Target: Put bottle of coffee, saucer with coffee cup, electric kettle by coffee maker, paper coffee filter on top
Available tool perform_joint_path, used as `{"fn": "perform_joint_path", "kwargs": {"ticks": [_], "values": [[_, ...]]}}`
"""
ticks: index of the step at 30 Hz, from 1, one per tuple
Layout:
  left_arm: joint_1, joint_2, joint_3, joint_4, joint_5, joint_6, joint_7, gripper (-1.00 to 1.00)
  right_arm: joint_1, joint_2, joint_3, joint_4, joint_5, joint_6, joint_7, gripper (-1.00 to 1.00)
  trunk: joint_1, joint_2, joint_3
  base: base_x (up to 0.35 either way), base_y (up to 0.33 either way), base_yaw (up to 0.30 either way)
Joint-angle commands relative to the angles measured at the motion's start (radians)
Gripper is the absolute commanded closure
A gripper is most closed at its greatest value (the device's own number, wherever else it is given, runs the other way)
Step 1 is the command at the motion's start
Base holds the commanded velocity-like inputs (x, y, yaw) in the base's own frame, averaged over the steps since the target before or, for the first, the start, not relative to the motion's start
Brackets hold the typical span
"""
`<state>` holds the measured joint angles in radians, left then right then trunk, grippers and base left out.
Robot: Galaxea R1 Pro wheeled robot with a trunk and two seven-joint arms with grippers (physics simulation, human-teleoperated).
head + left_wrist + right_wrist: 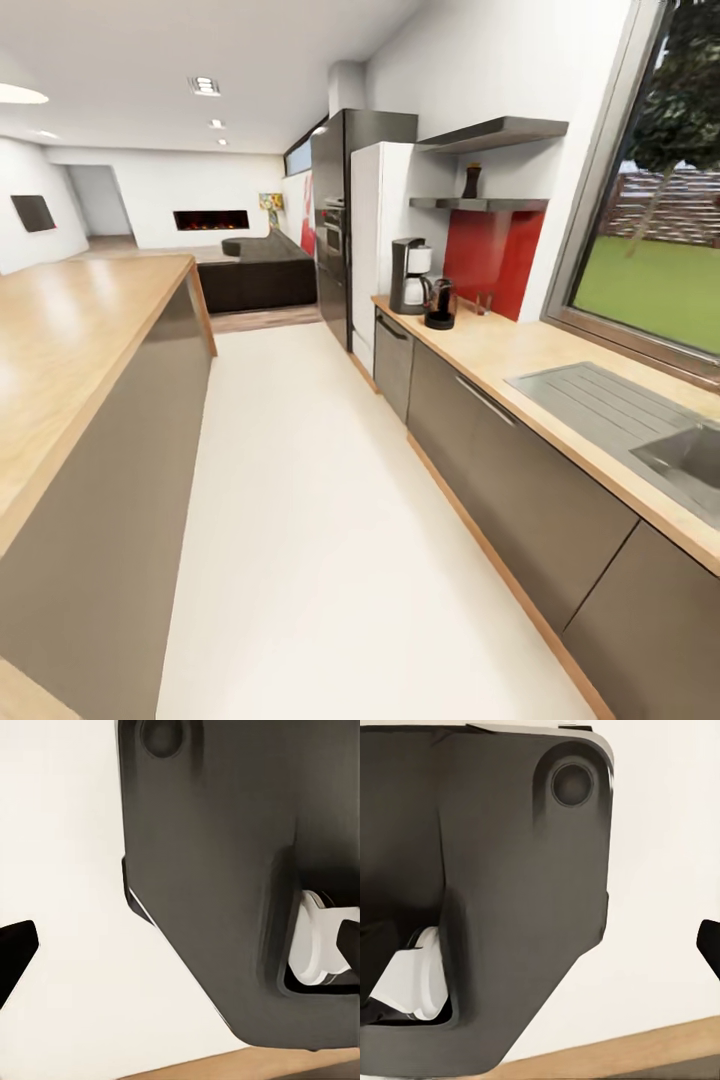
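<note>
In the head view the black-and-white coffee maker stands at the far end of the right-hand countertop, beside the tall white cabinet. A black electric kettle sits right next to it. The dark bottle of coffee is upright on the lower wall shelf above them. In the left wrist view my left gripper has its fingertips far apart with nothing between them. My right gripper is likewise spread, one fingertip at the frame's edge. Both hang over the floor beside my dark base.
A long wooden island runs along the left, leaving a pale floor aisle between it and the grey cabinets. A sink with drainboard is set into the near counter under the window. Fridge and oven column stand beyond.
</note>
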<state>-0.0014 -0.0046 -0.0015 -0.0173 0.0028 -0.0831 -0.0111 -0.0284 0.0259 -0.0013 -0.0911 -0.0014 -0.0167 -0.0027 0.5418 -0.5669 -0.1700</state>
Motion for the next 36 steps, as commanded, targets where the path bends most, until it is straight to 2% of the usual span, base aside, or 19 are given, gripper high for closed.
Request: {"fn": "perform_joint_path", "kwargs": {"ticks": [1, 24, 36], "values": [[0.0, 0.0, 0.0, 0.0, 0.0, -0.003, -0.001, -1.0, -0.001, 0.0, 0.0, 0.001, 0.0, -0.002, 0.0, -1.0, -0.004, 0.006, 0.001, 0.0, 0.0, -0.256], [0.0, 0.0, 0.003, 0.0, 0.0, -0.003, -0.001, -1.0, -0.001, 0.0, 0.0, 0.001, 0.0, -0.002, 0.0, -1.0, -0.092, 0.167, 0.058, 0.0, 0.0, -0.256], [0.0, 0.0, 0.003, 0.0, 0.0, -0.003, -0.001, -1.0, -0.001, 0.0, 0.0, 0.002, 0.0, -0.002, 0.0, -1.0, -0.092, 0.167, 0.049, 0.0, 0.0, -0.256]]}}
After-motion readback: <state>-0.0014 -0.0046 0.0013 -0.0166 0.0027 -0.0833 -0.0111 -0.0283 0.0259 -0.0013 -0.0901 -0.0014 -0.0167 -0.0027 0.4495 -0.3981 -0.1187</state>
